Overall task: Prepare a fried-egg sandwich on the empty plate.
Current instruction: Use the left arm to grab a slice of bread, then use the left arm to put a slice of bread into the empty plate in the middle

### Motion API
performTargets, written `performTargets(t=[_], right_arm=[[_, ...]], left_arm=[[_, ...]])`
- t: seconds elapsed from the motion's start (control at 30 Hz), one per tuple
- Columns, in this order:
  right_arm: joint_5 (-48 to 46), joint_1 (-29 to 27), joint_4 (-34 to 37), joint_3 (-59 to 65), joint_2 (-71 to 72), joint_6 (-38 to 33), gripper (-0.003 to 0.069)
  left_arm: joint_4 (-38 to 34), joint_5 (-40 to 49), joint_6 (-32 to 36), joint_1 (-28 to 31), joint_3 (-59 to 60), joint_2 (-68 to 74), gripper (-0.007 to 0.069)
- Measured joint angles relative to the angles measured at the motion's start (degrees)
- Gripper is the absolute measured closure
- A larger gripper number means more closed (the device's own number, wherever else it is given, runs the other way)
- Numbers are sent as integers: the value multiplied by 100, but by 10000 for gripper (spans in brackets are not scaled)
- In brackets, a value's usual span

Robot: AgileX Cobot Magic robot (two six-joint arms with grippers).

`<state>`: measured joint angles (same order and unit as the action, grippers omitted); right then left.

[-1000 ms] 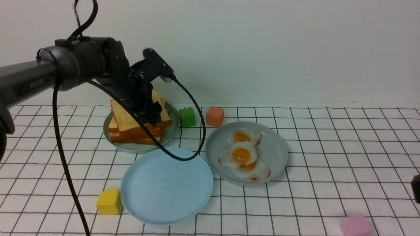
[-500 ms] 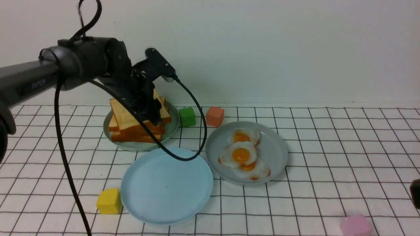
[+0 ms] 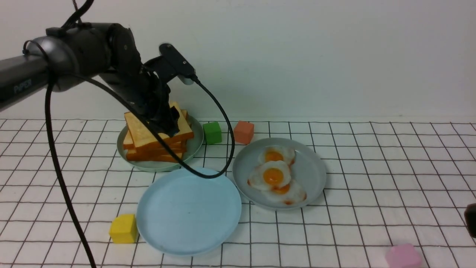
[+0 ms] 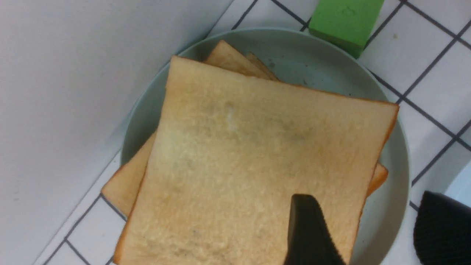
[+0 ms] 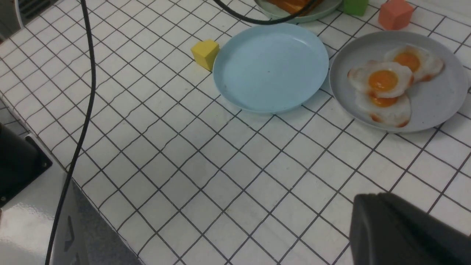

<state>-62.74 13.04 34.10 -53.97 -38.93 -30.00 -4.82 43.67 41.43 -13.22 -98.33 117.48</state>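
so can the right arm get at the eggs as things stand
Probably yes. The eggs lie uncovered on their plate, and nothing stands between them and the right arm. The left arm is off over the toast.

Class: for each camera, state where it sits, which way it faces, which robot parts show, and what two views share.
Front view: between the arms, facing forward; left arm over the toast pile, right end effector at the edge.
Left wrist view: on that wrist, looking down onto the top toast slice; left end effector shows.
Right wrist view: on that wrist, facing the empty plate; right end effector shows.
Shared: front and right wrist views both show the egg plate.
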Motion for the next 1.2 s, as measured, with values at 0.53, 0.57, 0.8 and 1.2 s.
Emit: performTargets(t=[0.53, 0.57, 0.8, 1.2], right_arm=[[35, 0, 0, 0, 0, -12, 627], [35, 0, 0, 0, 0, -12, 627], [35, 0, 0, 0, 0, -12, 622], [35, 0, 0, 0, 0, -12, 614]], left_arm=[[323, -183, 0, -17, -5, 419, 305], [344, -183, 0, -17, -12, 419, 358], [349, -86, 0, -22, -12, 296, 607], [482, 805, -1593, -823, 682, -1449, 606]])
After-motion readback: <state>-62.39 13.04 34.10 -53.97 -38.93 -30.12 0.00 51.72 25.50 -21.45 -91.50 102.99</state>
